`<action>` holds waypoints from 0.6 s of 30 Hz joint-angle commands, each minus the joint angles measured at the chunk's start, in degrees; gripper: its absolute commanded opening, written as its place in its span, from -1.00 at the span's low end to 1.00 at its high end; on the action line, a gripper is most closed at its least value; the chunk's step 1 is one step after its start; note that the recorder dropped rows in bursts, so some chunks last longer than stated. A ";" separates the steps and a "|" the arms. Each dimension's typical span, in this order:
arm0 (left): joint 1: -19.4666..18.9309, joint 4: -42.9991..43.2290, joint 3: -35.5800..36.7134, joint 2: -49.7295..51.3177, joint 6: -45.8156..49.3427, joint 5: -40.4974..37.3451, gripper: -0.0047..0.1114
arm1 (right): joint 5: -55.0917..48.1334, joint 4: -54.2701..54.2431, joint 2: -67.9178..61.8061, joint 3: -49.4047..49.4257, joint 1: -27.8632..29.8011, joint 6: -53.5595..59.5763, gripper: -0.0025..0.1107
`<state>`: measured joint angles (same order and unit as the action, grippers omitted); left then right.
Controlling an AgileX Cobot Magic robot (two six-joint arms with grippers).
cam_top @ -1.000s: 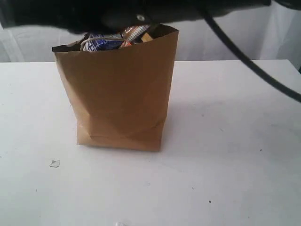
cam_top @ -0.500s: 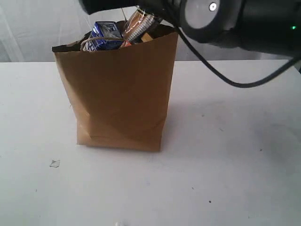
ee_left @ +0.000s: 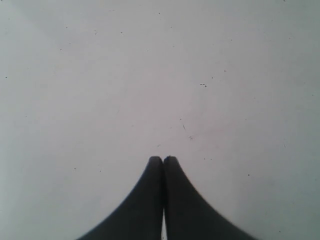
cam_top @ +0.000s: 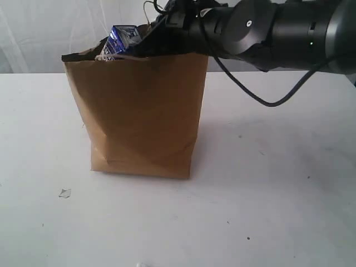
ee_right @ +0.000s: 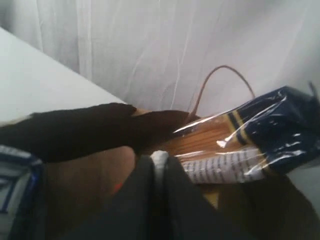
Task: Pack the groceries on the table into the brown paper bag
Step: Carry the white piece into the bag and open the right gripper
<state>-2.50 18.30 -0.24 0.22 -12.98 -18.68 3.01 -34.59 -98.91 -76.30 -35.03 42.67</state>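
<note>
the right end effector [ee_right: 159,159] has its jaws drawn almost together. a pale edge sits pinched between the tips, and that edge runs into the white label of the spaghetti packet [ee_right: 250,145]. the packet is a flat pack in clear film with dark blue ends, and tan strands show through it. it lies tilted across the open mouth of the brown paper bag [cam_top: 139,111], with its blue end sticking out past the shadowed rim. a thin brown loop [ee_right: 225,75] rises just behind the packet, and a white curtain [ee_right: 100,40] hangs beyond it.

in the exterior view the right arm [cam_top: 267,28] comes in from the upper right of the frame and reaches across to the top centre. its dark front end sits right over the bag's mouth, and the tips cannot be made out there. a blue-white carton [cam_top: 123,36] pokes above the rim at the upper left of the frame, just beside the arm's end.

the bag stands upright left of centre on the white counter [cam_top: 278,194], creased, with a ragged top edge. a small pale scrap [cam_top: 65,193] lies on the counter at the lower left, well apart from the bag.

the left end effector [ee_left: 163,159] has its jaws pressed tight together with nothing between them, over a bare, faintly speckled stretch of counter.
</note>
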 commanded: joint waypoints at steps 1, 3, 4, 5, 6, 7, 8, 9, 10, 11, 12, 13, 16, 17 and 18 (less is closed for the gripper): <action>0.49 -0.12 0.24 -0.22 -0.20 -0.19 -0.92 | -1.94 0.08 0.32 -0.24 0.22 0.58 -0.67; 0.49 -0.12 0.24 -0.22 -0.20 -0.19 -0.92 | -1.72 0.08 0.32 -0.24 0.22 0.58 -0.58; 0.49 -0.12 0.24 -0.22 -0.20 -0.19 -0.92 | -1.72 0.08 0.32 -0.24 0.22 0.58 -0.53; 0.49 -0.12 0.24 -0.22 -0.20 -0.19 -0.92 | -1.72 0.08 0.32 -0.24 0.22 0.58 -0.49; 0.49 -0.12 0.24 -0.22 -0.20 -0.19 -0.92 | -1.72 0.08 0.32 -0.24 0.22 0.58 -0.46; 0.49 -0.12 0.24 -0.22 -0.20 -0.19 -0.92 | -1.72 0.08 0.32 -0.24 0.22 0.58 -0.43; 0.49 -0.12 0.24 -0.22 -0.20 -0.19 -0.92 | -1.72 0.08 0.32 -0.24 0.22 0.58 -0.42; 0.49 -0.12 0.24 -0.22 -0.20 -0.19 -0.92 | -1.72 0.08 0.48 -0.24 0.22 0.58 -0.42; 0.49 -0.12 0.24 -0.22 -0.20 -0.19 -0.92 | -1.72 0.08 0.88 -0.24 0.22 0.58 -0.42; 0.49 -0.12 0.24 -0.22 -0.20 -0.19 -0.92 | -1.83 0.08 1.38 -0.24 0.22 0.58 -0.42; 0.49 -0.12 0.24 -0.22 -0.20 -0.19 -0.92 | -2.20 0.08 2.08 -0.24 0.22 0.58 -0.42; 0.49 -0.12 0.24 -0.22 -0.20 -0.19 -0.92 | -2.64 0.08 2.95 -0.24 0.22 0.58 -0.42; 0.49 -0.12 0.24 -0.22 -0.20 -0.19 -0.92 | -6.01 0.40 5.90 -0.24 0.22 0.58 -0.42; 0.49 -0.12 0.24 -0.22 -0.20 -0.19 -0.92 | -7.85 1.25 6.99 -0.24 0.22 0.58 -0.42; 0.49 -0.12 0.24 -0.22 -0.20 -0.19 -0.92 | -9.56 2.07 7.81 -0.24 0.22 0.63 -0.43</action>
<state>-2.50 18.30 -0.24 0.22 -12.98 -18.68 -2.56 -34.22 -94.26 -76.30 -34.95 42.79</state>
